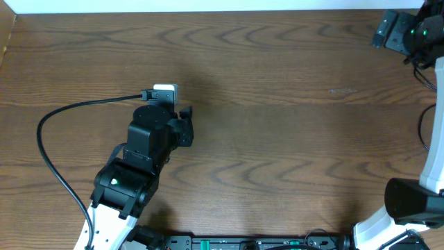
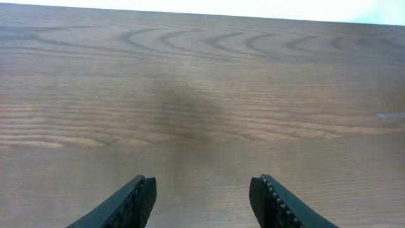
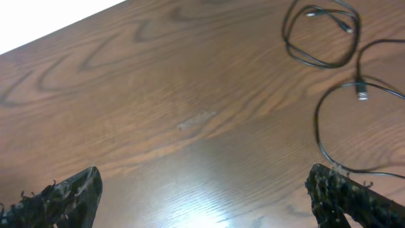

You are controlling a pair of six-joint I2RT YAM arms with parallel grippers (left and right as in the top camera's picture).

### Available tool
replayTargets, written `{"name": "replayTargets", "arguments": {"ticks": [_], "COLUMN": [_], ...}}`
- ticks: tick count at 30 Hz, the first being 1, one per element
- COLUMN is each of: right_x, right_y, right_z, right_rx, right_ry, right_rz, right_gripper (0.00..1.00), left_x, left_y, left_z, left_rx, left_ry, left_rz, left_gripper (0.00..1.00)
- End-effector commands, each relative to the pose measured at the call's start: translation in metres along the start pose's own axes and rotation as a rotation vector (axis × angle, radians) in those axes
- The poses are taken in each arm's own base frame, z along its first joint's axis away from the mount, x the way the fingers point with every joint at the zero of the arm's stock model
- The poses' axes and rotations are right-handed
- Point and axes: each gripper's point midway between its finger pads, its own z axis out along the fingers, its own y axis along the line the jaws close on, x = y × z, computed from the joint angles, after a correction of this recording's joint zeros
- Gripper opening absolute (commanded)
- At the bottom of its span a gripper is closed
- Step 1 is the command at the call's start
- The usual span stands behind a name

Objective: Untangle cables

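Observation:
The right wrist view shows thin black cords at the top right. One cord (image 3: 319, 39) coils into a small loop with two small plug ends. A second cord (image 3: 321, 126) curves below it, with a silver plug (image 3: 362, 94). I see no white cord in any view. My right gripper (image 3: 204, 183) is open and empty, to the left of and apart from the cords. It sits at the far right corner in the overhead view (image 1: 390, 31). My left gripper (image 2: 204, 190) is open and empty over bare wood, at centre-left in the overhead view (image 1: 189, 125).
A thicker black arm cable (image 1: 52, 118) loops from the left wrist across the left of the wooden table (image 1: 277, 139). A thin black line (image 1: 422, 128) runs along the right edge by the right arm base (image 1: 416, 201). The table's far edge meets a white wall.

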Motion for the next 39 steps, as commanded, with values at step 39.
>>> {"name": "replayTargets", "arguments": {"ticks": [39], "right_x": [0.096], "right_y": [0.023], "right_z": [0.003], "right_rx": [-0.070], "right_ry": [-0.200], "right_rz": [-0.205], "right_gripper": [0.99], "left_x": [-0.022], "left_y": [0.025], "left_z": [-0.030], "left_rx": [0.019], "left_ry": [-0.107], "left_rz": [0.080], "left_gripper": [0.54]}}
